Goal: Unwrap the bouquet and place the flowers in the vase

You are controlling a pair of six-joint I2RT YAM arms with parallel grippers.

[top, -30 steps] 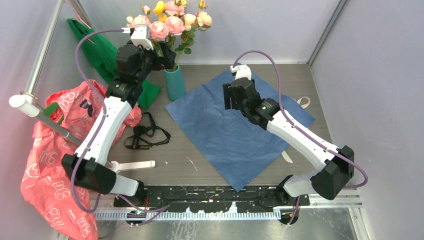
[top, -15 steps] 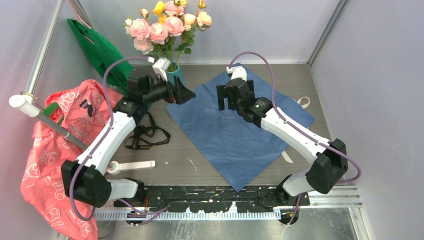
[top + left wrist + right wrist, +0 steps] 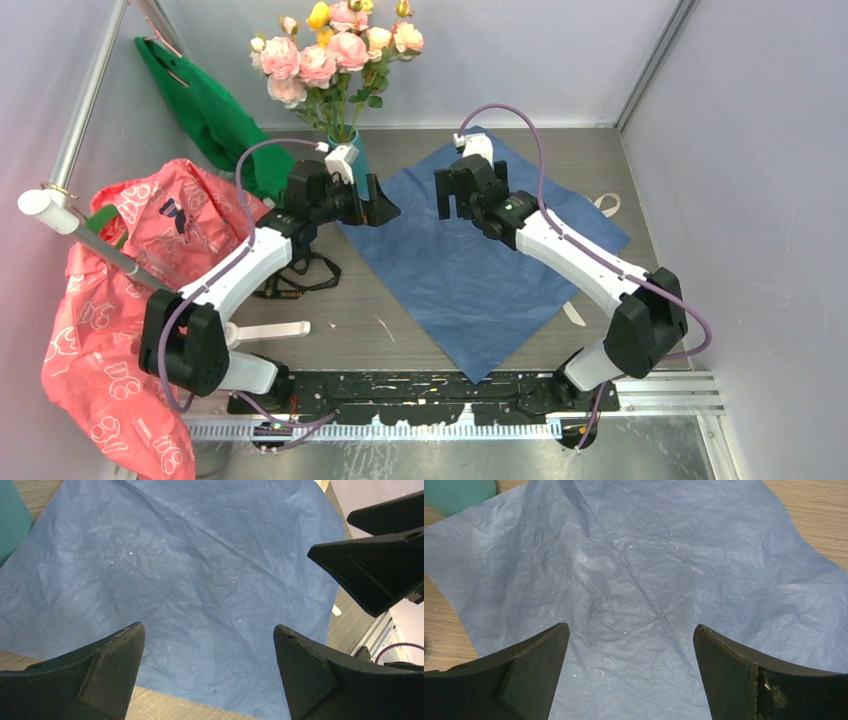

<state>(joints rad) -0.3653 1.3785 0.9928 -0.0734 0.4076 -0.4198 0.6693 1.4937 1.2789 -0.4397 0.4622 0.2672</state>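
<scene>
The flowers [image 3: 335, 55], pale pink roses with a few yellow heads and green leaves, stand upright in the vase [image 3: 361, 165] at the far side of the tabletop [image 3: 380, 320], close to the back wall. The teal vase is partly hidden in the top view by the left arm's wrist. It shows as a teal patch in the upper left corner of the left wrist view [image 3: 12, 515] and of the right wrist view [image 3: 459, 492].

Just right of the vase the blue paper sheet [image 3: 470, 270] lies unfolded and flat on the tabletop, creased all over, with one corner pointing toward the arm bases. A cream ribbon [image 3: 607, 205] lies beside its right edge.

The left gripper [image 3: 383, 203] hovers over the sheet's left corner next to the vase, its fingers spread wide with nothing between them [image 3: 209, 630]. The right gripper [image 3: 455, 203] hangs over the far part of the sheet, facing the left one, likewise spread wide and empty [image 3: 631, 630].

Left of the vase a green cloth bag [image 3: 200, 100] leans in the back corner. A red-pink printed plastic bag [image 3: 110, 300] sprawls along the left edge, and a black strap [image 3: 290, 270] lies between it and the sheet.
</scene>
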